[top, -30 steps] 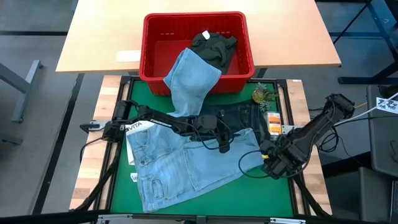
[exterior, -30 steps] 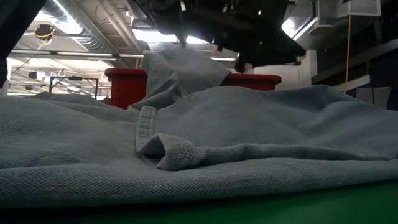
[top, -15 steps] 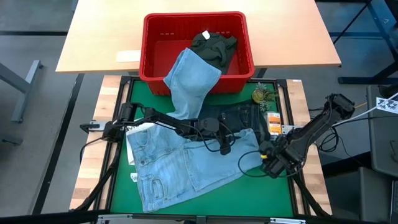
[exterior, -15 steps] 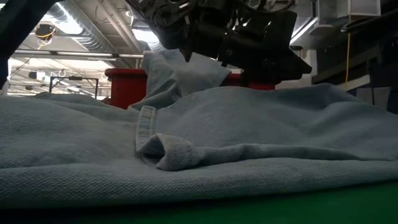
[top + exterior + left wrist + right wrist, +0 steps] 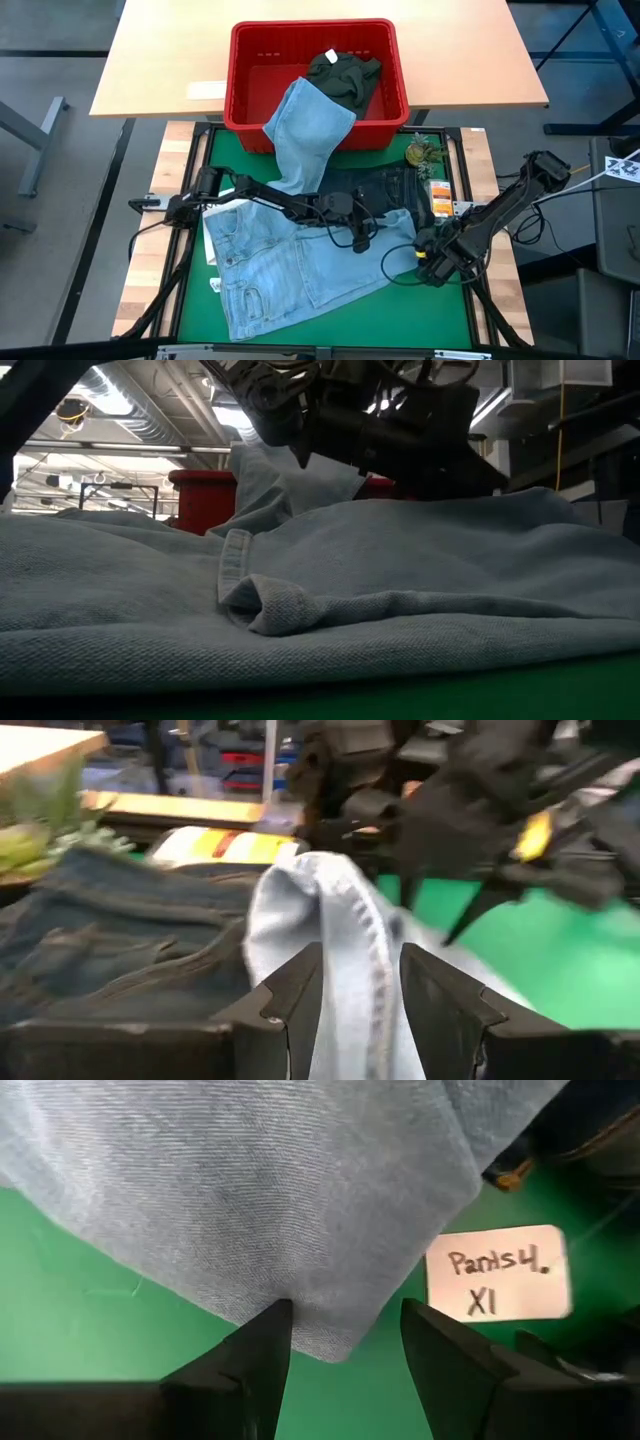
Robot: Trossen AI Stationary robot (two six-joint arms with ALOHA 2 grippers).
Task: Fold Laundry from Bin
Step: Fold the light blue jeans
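Light blue jeans [image 5: 290, 270] lie spread on the green mat, and a light blue leg [image 5: 305, 130] drapes over the near wall of the red bin [image 5: 250, 100]. A dark olive piece [image 5: 345, 72] lies in the bin. Dark navy jeans [image 5: 385, 185] lie on the mat under the light blue ones. My left gripper [image 5: 358, 955] reaches in from the left and is shut on a raised fold of the light blue jeans. My right gripper [image 5: 345, 1310] points down, open, with its fingers on either side of the leg's corner [image 5: 335, 1335]. My left gripper pinches a raised fold of the light blue jeans, along a stitched seam [image 5: 368, 920], between its two fingers. The fingers come nearly level from the table's left. The fold stands up as a ridge past the fingertips, and the rest of the jeans lies on the mat.
A white card with handwriting [image 5: 498, 1275] lies on the mat beside the leg's corner. A small green plant-like thing [image 5: 420, 152] and orange-and-white items [image 5: 440, 195] sit at the mat's far right. The bin stands on a wooden table [image 5: 160, 60] beyond the mat.
Both grippers have sunk. My left gripper has gone down toward the mat with the jeans fold still between its fingers. My right gripper has come down over the corner of the jeans leg and tipped a little. Neither gap has changed.
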